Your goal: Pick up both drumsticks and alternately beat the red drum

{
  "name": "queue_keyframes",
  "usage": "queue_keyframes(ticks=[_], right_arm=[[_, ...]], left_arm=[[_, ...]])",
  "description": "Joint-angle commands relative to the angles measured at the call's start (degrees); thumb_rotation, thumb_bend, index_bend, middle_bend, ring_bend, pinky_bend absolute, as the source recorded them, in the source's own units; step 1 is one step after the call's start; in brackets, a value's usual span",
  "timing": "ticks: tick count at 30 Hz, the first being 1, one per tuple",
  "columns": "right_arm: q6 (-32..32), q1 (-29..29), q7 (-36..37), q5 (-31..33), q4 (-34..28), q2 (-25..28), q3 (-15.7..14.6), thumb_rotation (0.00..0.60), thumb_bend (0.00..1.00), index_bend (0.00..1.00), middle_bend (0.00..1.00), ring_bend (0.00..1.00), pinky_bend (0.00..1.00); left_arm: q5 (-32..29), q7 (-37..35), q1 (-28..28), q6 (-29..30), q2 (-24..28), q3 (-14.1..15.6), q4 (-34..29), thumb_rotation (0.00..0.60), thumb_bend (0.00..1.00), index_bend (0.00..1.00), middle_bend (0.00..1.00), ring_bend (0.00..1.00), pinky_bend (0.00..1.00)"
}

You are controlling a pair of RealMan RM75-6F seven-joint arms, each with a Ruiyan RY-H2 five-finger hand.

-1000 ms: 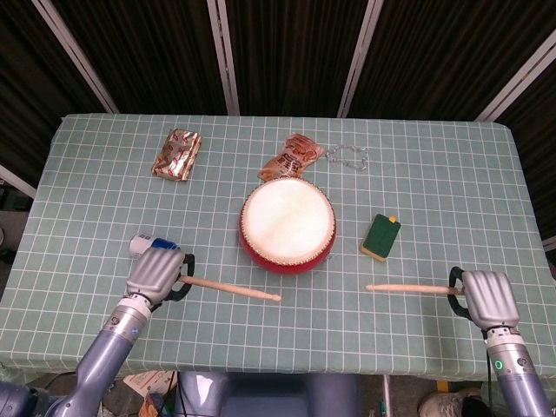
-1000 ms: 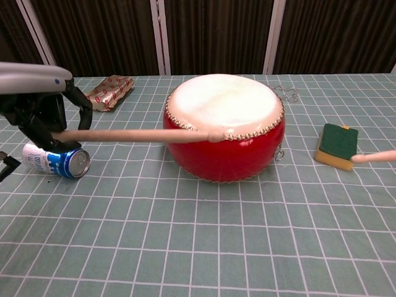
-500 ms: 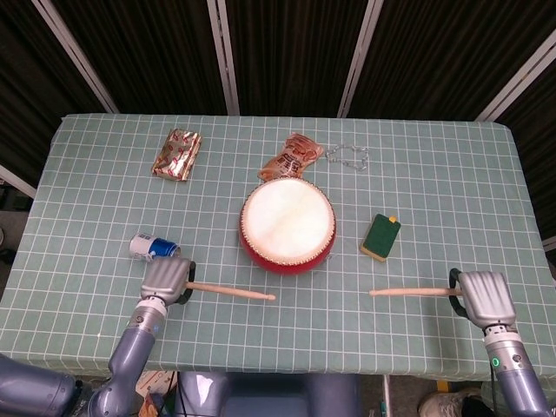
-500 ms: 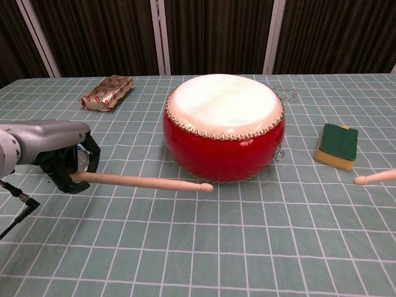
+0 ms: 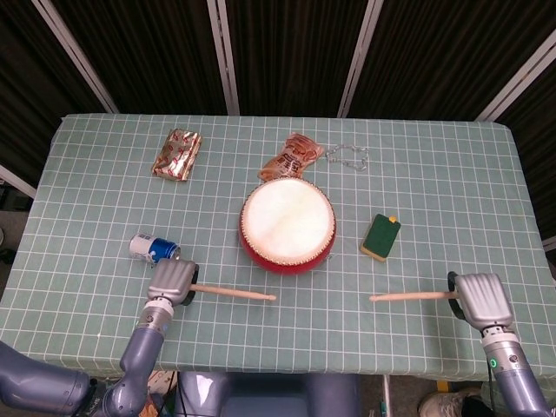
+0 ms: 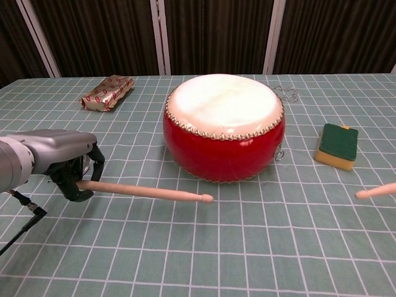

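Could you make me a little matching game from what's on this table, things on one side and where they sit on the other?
Things:
1. drum
2. sponge
3. can
4. gold packet

Places:
A. lying on its side just behind the left hand
B. far left part of the table, well behind the can
C. middle of the table, between the two drumsticks
D. right of the drum, beyond the tip of the right hand's drumstick

Pairs: 1-C, 2-D, 3-A, 4-B
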Motion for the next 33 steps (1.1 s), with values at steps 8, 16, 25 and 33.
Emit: queue_keyframes(ticks=[8,16,25,33], right_arm=[[-1.69,0.46,-4.35,2.23,-1.30,0.49,-0.31,0.600,0.41,0.38,1.00,1.00,0.94],[-2.04,0.64,-6.68,3.58,-1.90,0.41,-0.32,0.600,0.35,0.29,1.00,1.00,0.92],[-1.63,0.53,-7.04,4.80,-2.32,0.54,0.19,0.600,0.35,0.24,0.89,0.91,0.83],[2.65,-1.21,-0.65,2.02,-1.72,0.30,2.11,0.600,0.35,0.16,0.64,0.69,0.57]], left_arm=[[-0.75,1.33,0.47,-0.81,1.45,0.41,-1.05,0.600,0.24,0.44,1.00,1.00,1.00],[-0.36,1.46,0.83,-1.02,2.18,0.53,-1.50,0.600,0.17,0.37,1.00,1.00,1.00],[8.18,-2.67,3.48,0.09,5.12,2.34,-3.41,0.600,0.17,0.26,0.83,0.87,0.91],[29.93,-17.67,12.19,4.19,12.39,9.04,-4.37,0.600,0.17,0.07,0.30,0.40,0.49]])
